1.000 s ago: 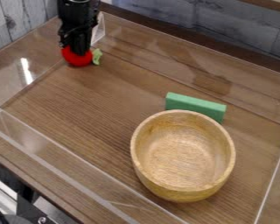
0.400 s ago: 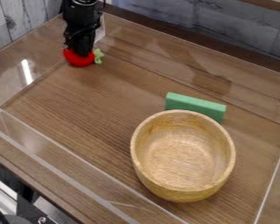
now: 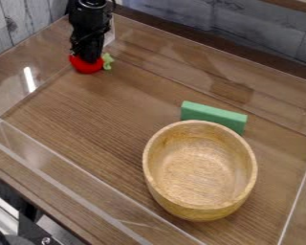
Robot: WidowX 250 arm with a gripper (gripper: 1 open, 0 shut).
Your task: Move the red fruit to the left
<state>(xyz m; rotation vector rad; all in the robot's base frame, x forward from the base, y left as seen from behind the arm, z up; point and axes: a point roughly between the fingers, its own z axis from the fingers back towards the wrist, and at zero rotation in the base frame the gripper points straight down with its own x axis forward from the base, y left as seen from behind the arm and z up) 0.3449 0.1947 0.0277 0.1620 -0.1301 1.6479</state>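
Red and glossy, the small fruit (image 3: 85, 65) sits in the upper left of the frame, with its green leafy tip (image 3: 107, 61) pointing toward the right. Directly above it in the frame is the dark hand (image 3: 87, 51), which reaches down from the top edge and overlaps the upper part of the fruit. The fingertips are small and dark at this spot, so I cannot tell whether they are spread, pressed together or pinching the fruit. The brown wooden tabletop (image 3: 92, 124) runs across most of the frame, and a pale strip (image 3: 26, 88) lies along its left side, near the fruit. Well apart from the fruit, in the lower right of the frame, a round light-wood bowl (image 3: 201, 170) stands upright, its open top showing a smooth, bare inside. Just above the bowl in the frame, right of the middle, a flat green block (image 3: 214, 117) lies on the tabletop at a slight slant, its right end a little lower in the frame than its left. Some black cables (image 3: 28, 228) show in the lower left corner, beyond the edge of the tabletop.
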